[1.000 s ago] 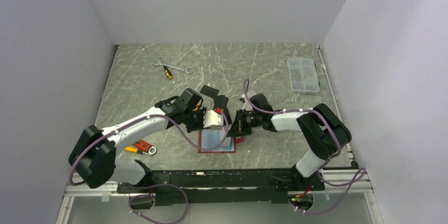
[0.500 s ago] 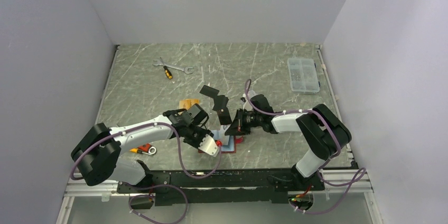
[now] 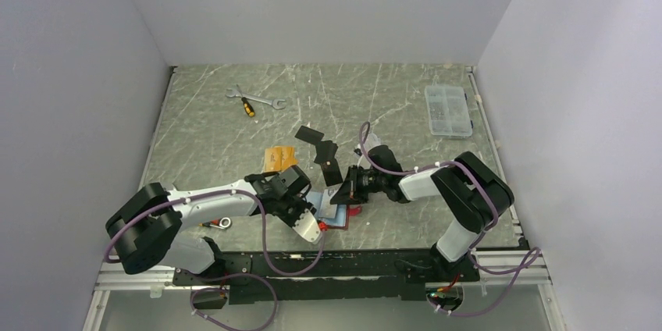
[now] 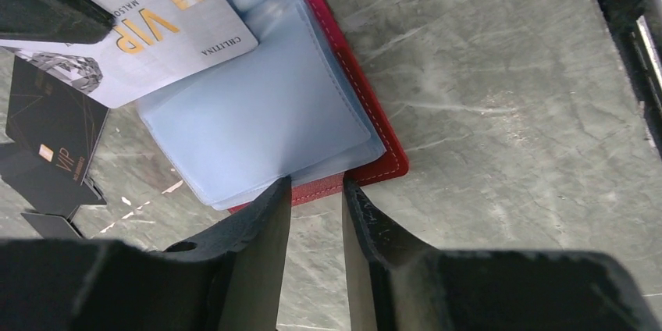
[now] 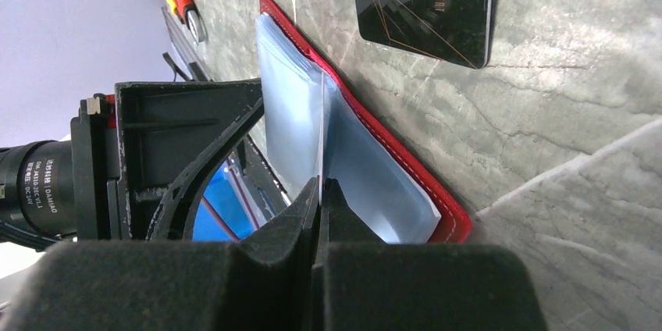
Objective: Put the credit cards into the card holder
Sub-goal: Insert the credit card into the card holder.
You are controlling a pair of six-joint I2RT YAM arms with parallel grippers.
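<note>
The left pincer (image 4: 316,190) hovers low at the left edge of the open wallet (image 4: 382,169). Its two fingers are parted only narrowly and hold nothing; the wallet's red rim shows through the gap. The right pincer (image 5: 320,190), reaching in from the right, is closed on what looks like the silver card (image 4: 156,26), seen edge-on from its own wrist. One corner of the card lies over the clear sleeves (image 4: 265,120). The wallet lies open and flat on the table (image 4: 507,112) at the near middle, between the two arms, with its sleeves facing up. Black cards (image 4: 47,124) lie just beyond it, and orange cards (image 3: 279,158) sit a little further off to the far left.

The step in hand seems to be feeding the silver card into a sleeve. To do it well, the left pincer should probably pin the red rim so the wallet cannot skid. The right pincer should square the card's leading edge with one sleeve's mouth and slide it in flat — a tilted corner may catch the plastic or slip between two sleeves.
</note>
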